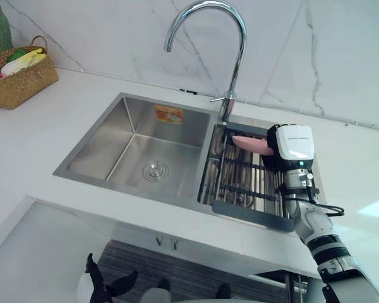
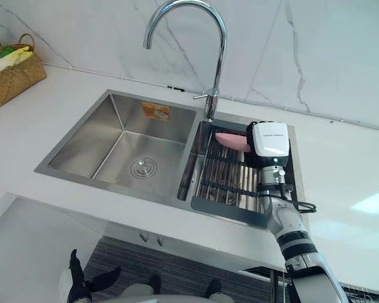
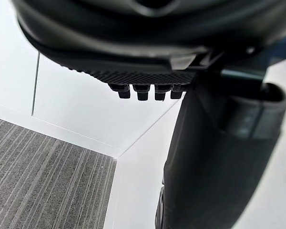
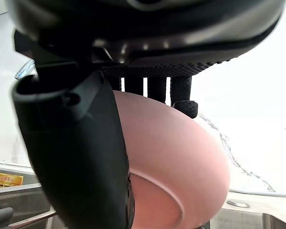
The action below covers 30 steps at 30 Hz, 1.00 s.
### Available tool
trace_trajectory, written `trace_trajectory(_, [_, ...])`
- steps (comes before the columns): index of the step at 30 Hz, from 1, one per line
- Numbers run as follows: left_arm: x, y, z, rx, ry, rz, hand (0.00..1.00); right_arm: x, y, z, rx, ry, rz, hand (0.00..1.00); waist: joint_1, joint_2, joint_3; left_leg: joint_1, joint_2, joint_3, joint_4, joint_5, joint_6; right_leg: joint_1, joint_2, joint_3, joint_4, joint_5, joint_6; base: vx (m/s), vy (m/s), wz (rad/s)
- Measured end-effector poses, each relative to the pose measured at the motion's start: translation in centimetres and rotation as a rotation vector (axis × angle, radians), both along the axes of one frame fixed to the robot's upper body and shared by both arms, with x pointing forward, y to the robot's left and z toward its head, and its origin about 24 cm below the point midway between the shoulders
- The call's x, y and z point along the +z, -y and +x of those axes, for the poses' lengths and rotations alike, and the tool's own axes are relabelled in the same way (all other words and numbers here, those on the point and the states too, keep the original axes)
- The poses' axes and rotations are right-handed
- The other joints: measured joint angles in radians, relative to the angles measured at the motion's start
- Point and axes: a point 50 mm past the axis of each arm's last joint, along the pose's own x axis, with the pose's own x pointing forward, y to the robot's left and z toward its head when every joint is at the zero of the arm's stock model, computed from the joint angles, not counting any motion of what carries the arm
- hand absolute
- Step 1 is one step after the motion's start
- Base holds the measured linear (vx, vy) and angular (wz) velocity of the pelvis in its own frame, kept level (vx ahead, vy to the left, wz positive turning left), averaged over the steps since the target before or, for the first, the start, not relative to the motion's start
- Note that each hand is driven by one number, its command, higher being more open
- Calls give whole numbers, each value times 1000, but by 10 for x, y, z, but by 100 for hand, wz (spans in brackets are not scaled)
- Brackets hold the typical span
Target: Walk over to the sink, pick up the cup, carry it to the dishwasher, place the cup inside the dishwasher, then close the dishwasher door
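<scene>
Dark right hand (image 4: 76, 157) curls round the smooth pink dish (image 4: 181, 171) over the wire rack (image 1: 243, 183) in the steel sink's (image 1: 132, 120) smaller basin; woven vegetable basket (image 1: 22, 85) far to its left

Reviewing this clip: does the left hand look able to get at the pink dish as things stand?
Probably not. The left hand hangs low, below the countertop edge, while the right hand is curled round the dish over the sink rack.
</scene>
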Motion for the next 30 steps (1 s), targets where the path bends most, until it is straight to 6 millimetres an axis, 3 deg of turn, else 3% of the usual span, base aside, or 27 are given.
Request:
trace_trajectory(7, [-1,3,-2,7,0,-6,100,10,-2,3,41,33,117,0,-4,14,9,-5,5,1,7,-2,-2,-3,1,1,-4,0,-1,0,0,0])
trace_trajectory(14, [0,3,-2,4,13,-4,100,37,-7,0,115,107,255,0,-13,24,10,-9,5,22,15,-12,0,-15,5,22,1,2,-2,3,5,-9])
trace_trajectory(30, [4,4,5,-40,34,-8,100,58,12,-41,149,236,401,0,-54,34,1,15,21,76,24,-37,-2,-15,15,75,1,3,-3,-14,4,-10])
